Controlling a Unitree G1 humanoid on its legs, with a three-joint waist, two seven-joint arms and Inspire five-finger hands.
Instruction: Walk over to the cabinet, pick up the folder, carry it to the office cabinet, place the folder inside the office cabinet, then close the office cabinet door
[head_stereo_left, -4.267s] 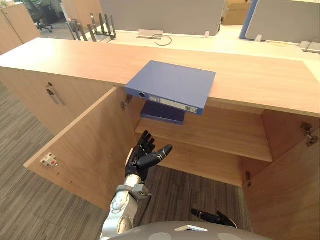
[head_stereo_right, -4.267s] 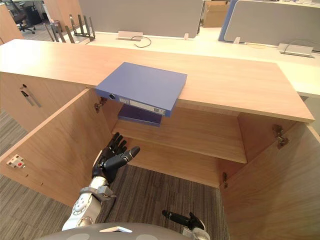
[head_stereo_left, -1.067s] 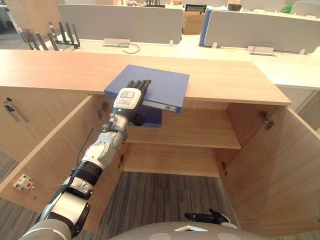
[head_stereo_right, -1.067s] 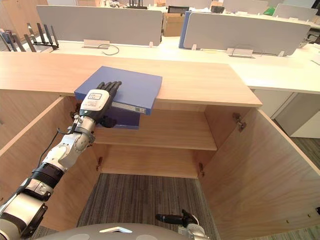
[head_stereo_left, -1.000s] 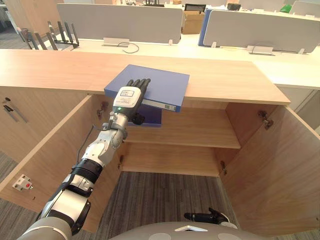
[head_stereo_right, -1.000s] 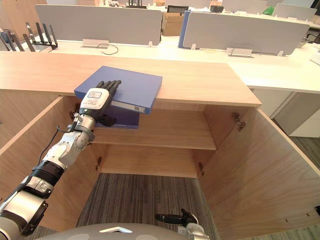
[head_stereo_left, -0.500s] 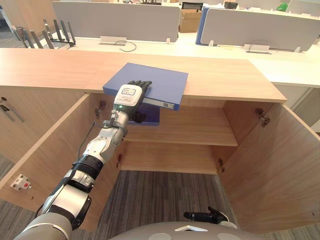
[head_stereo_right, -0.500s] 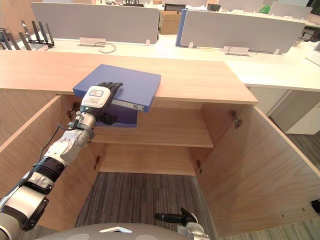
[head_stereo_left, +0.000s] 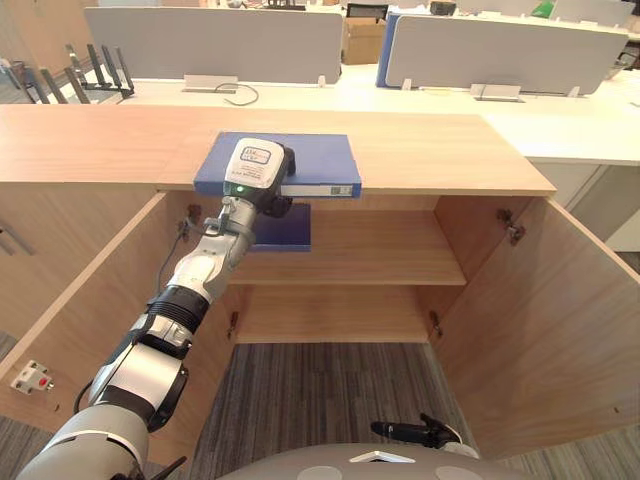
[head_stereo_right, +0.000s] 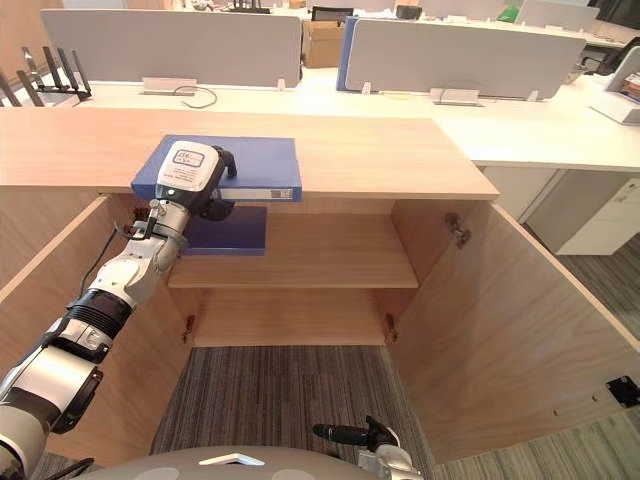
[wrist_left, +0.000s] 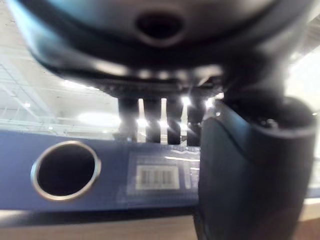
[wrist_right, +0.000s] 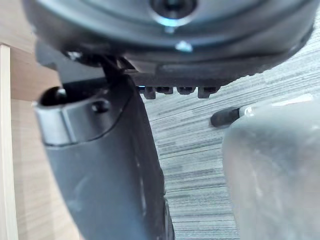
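Observation:
A blue folder (head_stereo_left: 322, 158) lies on the wooden cabinet top (head_stereo_left: 450, 150), its spine along the front edge above the open compartment. My left hand (head_stereo_left: 256, 173) is shut on the spine end of it, fingers (wrist_left: 150, 125) curled over the top cover and thumb (wrist_left: 245, 175) across the spine (wrist_left: 115, 175) from below. The spine shows a ring hole (wrist_left: 65, 171) and a label. A second blue folder (head_stereo_left: 282, 228) lies flat on the shelf (head_stereo_left: 390, 250) just beneath. My right hand (head_stereo_left: 415, 432) hangs low near the floor, fingers straight.
Both cabinet doors stand open: the left door (head_stereo_left: 90, 300) beside my left arm, the right door (head_stereo_left: 545, 330) swung out wide. Behind the cabinet are white desks with grey dividers (head_stereo_left: 210, 45). Grey carpet (head_stereo_left: 330, 400) lies in front of the cabinet.
My left hand's fingers have curled down onto the folder. The folder has turned so its spine runs along the cabinet's front edge. The camera has shifted.

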